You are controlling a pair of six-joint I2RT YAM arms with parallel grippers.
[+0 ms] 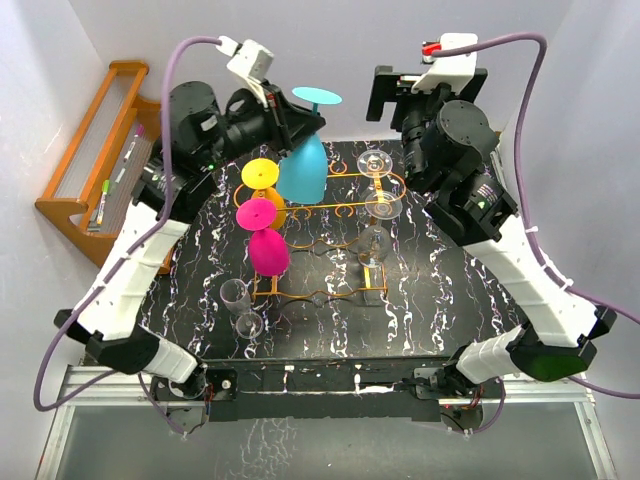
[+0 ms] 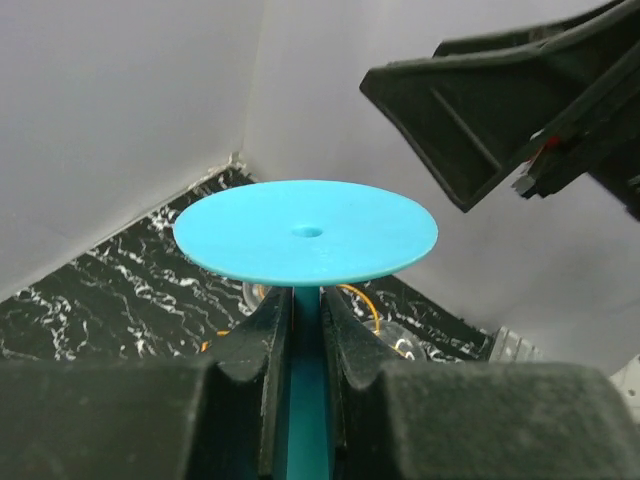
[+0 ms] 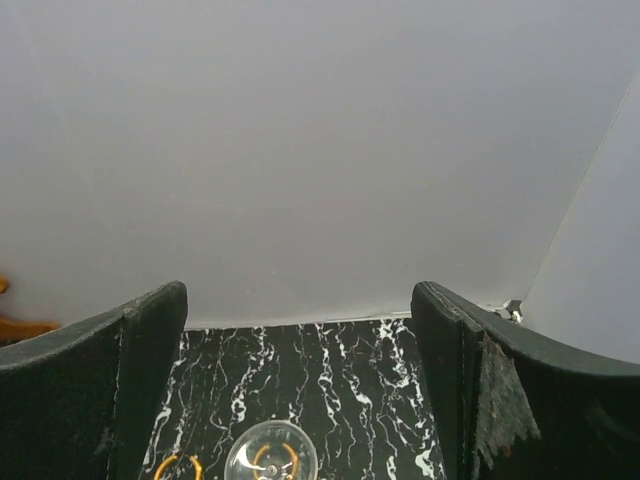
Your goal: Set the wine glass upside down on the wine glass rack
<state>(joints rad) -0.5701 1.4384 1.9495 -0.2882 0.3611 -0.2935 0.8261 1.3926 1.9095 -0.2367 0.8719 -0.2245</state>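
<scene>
A blue wine glass [image 1: 302, 168] hangs upside down, foot [image 2: 305, 232] uppermost, above the back left part of the wine glass rack [image 1: 345, 212]. My left gripper [image 1: 297, 122] is shut on its stem [image 2: 308, 400], just under the foot, with both fingers pressed against the stem. The bowl sits over the rack's orange-gold wire frame; whether it touches the wire I cannot tell. My right gripper [image 1: 388, 95] is raised at the back right of the rack, open and empty. In the right wrist view its fingers [image 3: 150, 380] stand wide apart above the table.
On the rack hang a yellow glass [image 1: 262, 175], a pink glass [image 1: 266, 248] and clear glasses [image 1: 382, 203]. Another clear glass [image 1: 241, 305] is on the black marble table [image 1: 450, 290] in front of the rack on the left. A slatted wooden rack [image 1: 95, 160] leans at the left wall.
</scene>
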